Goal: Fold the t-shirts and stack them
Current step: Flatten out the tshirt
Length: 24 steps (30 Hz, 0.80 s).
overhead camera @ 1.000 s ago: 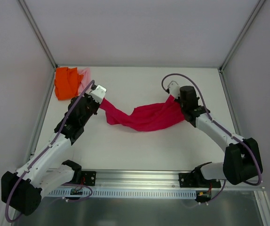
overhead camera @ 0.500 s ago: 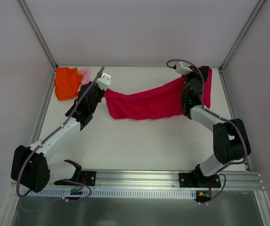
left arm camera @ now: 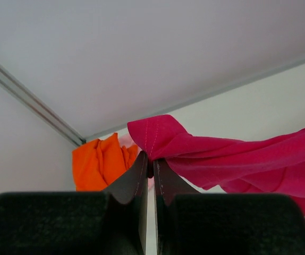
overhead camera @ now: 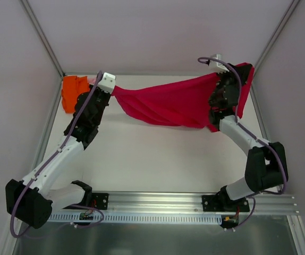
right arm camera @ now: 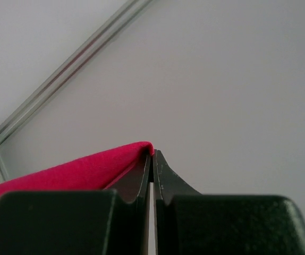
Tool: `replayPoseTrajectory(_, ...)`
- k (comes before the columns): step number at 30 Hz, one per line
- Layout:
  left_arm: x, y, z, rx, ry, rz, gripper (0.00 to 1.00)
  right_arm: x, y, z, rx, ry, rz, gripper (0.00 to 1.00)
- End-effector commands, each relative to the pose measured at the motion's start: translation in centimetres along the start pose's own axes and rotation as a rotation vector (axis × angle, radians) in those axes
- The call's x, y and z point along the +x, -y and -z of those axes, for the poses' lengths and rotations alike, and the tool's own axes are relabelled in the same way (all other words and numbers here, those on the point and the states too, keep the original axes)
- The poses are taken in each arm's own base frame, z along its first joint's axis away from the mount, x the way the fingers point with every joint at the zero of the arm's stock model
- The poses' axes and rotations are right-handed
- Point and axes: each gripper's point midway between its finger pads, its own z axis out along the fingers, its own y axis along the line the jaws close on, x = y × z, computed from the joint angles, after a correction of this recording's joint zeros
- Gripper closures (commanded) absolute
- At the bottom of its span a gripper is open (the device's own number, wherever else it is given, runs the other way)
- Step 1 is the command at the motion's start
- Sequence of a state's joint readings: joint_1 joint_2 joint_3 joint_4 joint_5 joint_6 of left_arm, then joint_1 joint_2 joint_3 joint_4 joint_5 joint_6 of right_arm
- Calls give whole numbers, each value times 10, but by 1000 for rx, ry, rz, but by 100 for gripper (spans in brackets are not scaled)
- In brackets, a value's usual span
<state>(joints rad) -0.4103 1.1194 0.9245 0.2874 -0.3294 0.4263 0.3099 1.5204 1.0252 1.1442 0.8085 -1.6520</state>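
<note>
The crimson-red t-shirt [overhead camera: 174, 103] hangs stretched in the air between both arms, above the back of the table. My left gripper [overhead camera: 112, 88] is shut on its left edge; in the left wrist view the red cloth [left arm camera: 232, 159] bunches at the closed left gripper [left arm camera: 151, 159]. My right gripper [overhead camera: 237, 69] is shut on the right edge, raised near the back right post, with cloth [right arm camera: 78, 172] draped over one finger of the right gripper [right arm camera: 152, 155]. The orange t-shirt [overhead camera: 74, 93] lies crumpled in the back left corner. A sliver of the pale pink t-shirt [left arm camera: 125, 139] shows to the right of it.
White walls enclose the table [overhead camera: 152, 159] at the back and sides, with metal posts [overhead camera: 43, 40] at the corners. A metal rail [overhead camera: 158, 204] with both arm bases runs along the near edge.
Both arms have lifted the red shirt off the table and pulled it apart, moving toward the back. The shirt went from a slack bundle to a spread, hanging sheet.
</note>
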Motion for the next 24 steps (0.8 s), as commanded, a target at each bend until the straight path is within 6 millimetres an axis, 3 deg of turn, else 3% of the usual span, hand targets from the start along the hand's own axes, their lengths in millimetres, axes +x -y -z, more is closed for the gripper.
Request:
replayPoseTrajectory(1,-69,-50,25,-135,189,81,100,-11,107,-3,197,-22,-230,99)
replayPoseTrajectory(2,-77,-57,32,-145,211,87,100,-10,114,-4,196,-34,-232,99)
replayPoseTrajectory(3,-81,-60,36,-149,217,87,100,-10,138,-3,228,-31,-262,99)
replayPoseTrajectory(6,-88,-71,51,-176,247,99,100,-1,168,-1,258,-49,-289,99)
replayPoseTrajectory(7,-90,-72,56,-176,260,101,100,3,192,6,285,-44,-325,99)
replayPoseTrajectory(9,-92,-77,69,-181,291,111,100,11,208,13,290,-46,-353,99)
replayPoseTrajectory(10,-92,-77,72,-181,296,112,100,16,226,22,307,-41,-383,99)
replayPoseTrajectory(12,-95,-79,80,-176,314,124,100,22,235,29,292,-45,-402,99)
replayPoseTrajectory(13,-93,-79,82,-169,307,123,100,26,248,37,300,-42,-428,99)
replayPoseTrajectory(24,-103,-87,110,-158,359,160,100,40,221,55,80,-78,-429,99)
